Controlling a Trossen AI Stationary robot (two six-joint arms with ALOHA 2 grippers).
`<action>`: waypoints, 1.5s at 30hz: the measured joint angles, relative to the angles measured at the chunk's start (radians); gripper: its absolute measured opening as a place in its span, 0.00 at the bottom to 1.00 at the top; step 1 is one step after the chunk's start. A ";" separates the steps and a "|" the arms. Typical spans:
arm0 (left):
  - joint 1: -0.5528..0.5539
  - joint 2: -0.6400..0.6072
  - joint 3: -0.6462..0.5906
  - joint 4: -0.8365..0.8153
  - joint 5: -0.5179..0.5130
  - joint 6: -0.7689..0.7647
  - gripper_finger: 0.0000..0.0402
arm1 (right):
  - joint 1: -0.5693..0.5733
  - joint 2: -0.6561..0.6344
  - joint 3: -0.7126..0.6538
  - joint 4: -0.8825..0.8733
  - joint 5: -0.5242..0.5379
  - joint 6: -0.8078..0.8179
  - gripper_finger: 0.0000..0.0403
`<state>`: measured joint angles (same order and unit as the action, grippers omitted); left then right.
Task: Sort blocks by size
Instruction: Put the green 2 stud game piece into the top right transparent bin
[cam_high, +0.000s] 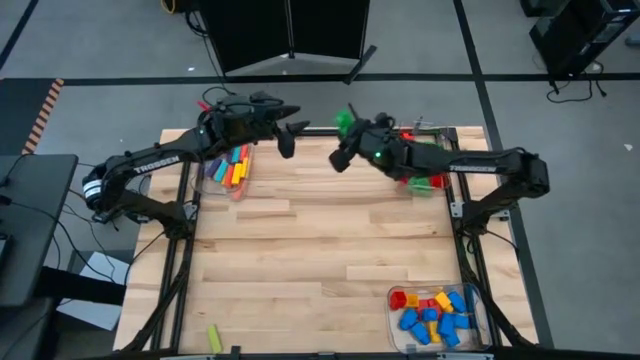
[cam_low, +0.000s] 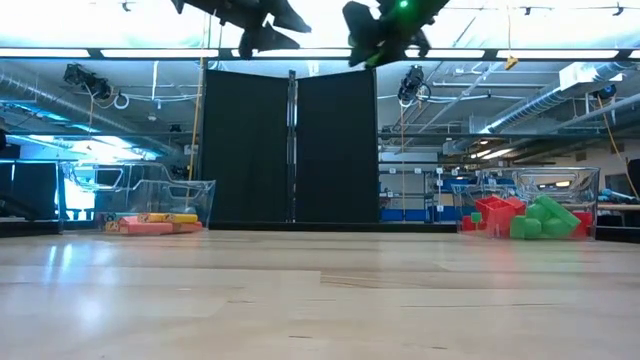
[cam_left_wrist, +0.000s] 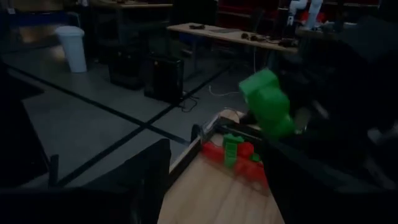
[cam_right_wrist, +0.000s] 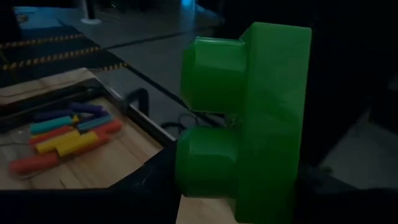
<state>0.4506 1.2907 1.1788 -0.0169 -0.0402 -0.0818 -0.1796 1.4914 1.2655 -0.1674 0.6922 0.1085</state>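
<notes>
My right gripper (cam_high: 345, 140) is shut on a green two-stud block (cam_right_wrist: 273, 124), held high over the table's far edge; the block also shows in the left wrist view (cam_left_wrist: 267, 102). My left gripper (cam_high: 290, 135) hangs just to its left, open, with nothing between its fingers (cam_left_wrist: 146, 177). Long bar blocks (cam_high: 232, 165) lie in a clear bin at the far left. Red and green bricks (cam_low: 525, 218) fill the far right bin. Short blue, red and yellow stubs (cam_high: 435, 315) lie in the near right bin. My right gripper holds the green block by its lower part (cam_right_wrist: 267, 202), between the two fingers; the faces they touch are lost in the dark. The fingers reach about level toward the table's left. The block is lifted clear, its studs (cam_right_wrist: 211, 74) turned sideways.
A single yellow-green block (cam_high: 213, 337) lies at the table's near left edge. The clear bins stand at the far left (cam_low: 140, 205), far right (cam_low: 555, 195) and near right (cam_high: 478, 300). Bare wood (cam_high: 320, 250) lies between them.
</notes>
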 joint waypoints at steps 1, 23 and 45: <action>0.003 -0.005 0.000 -0.004 0.002 0.000 0.64 | -0.007 -0.018 0.000 -0.035 0.000 0.026 0.46; 0.008 -0.006 0.000 -0.002 -0.043 0.000 0.64 | -0.274 -0.178 -0.001 -1.060 -0.191 0.911 0.46; 0.021 -0.095 0.001 -0.218 -0.045 0.000 0.64 | -0.484 -0.111 -0.367 -0.833 -0.505 0.841 0.49</action>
<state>0.4714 1.1961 1.1797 -0.2352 -0.0849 -0.0818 -0.6635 1.3803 0.8989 -1.0005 0.1875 0.9495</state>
